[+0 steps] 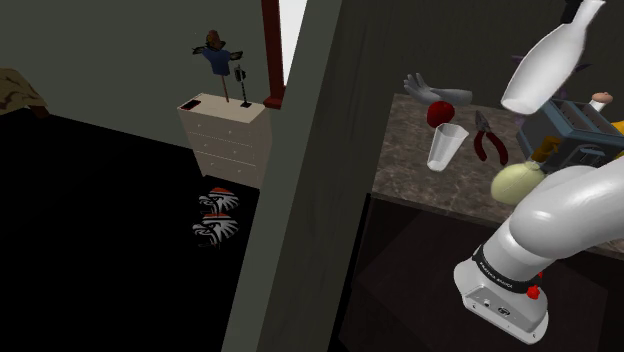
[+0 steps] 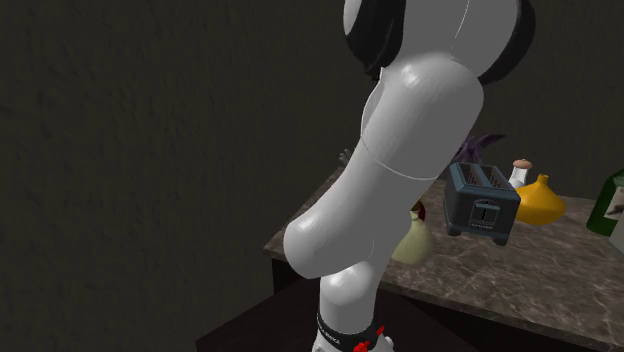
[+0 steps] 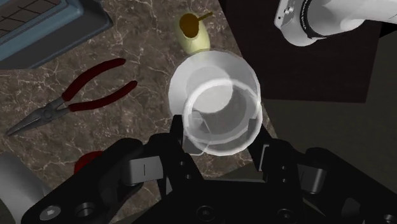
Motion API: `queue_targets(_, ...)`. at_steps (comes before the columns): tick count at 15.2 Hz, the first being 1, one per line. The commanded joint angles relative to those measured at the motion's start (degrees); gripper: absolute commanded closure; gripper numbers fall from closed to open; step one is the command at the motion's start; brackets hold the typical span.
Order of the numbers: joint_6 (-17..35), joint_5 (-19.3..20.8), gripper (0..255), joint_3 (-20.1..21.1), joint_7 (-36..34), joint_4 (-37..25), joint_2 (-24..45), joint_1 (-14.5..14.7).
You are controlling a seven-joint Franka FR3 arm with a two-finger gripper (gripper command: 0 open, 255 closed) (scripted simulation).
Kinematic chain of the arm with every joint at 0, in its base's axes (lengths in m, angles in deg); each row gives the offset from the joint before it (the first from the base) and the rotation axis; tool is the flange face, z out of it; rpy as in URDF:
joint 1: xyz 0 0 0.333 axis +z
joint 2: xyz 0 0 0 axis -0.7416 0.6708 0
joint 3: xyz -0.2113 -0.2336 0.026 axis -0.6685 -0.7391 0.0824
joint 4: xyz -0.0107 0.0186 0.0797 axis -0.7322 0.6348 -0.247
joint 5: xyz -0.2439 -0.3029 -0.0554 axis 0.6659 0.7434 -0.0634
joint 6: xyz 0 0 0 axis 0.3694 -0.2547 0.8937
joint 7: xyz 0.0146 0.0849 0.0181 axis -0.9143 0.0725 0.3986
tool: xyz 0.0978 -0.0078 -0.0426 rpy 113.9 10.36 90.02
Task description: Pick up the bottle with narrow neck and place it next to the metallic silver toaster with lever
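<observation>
My gripper is shut on a translucent, glass-like vessel, with one black finger on each side of its round wall. The same pale tapered vessel hangs tilted over the dark marbled counter, at the upper right in the shoulder view. It does not touch the counter. The blue-grey toaster stands farther back on the counter. A pale yellow narrow-necked bottle stands at the counter's front edge, apart from the gripper.
Red-handled pliers lie between the toaster and a tapered glass on the counter. A red round thing and a grey hand-like object sit behind the glass. An orange-yellow jug stands beside the toaster. A dark wall rises left of the counter.
</observation>
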Motion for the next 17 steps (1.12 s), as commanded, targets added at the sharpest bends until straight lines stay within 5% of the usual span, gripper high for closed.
queue_targets(1, 0.1, 1.6, 255, -2.2, 3.2, -0.4, -0.4, -0.6)
queue_targets(10, 1.2, 7.3, 255, -12.9, 17.3, -4.3, -0.4, -1.8)
queue_targets(17, 3.4, 8.7, 255, -26.0, 29.9, -11.3, 3.9, 0.0)
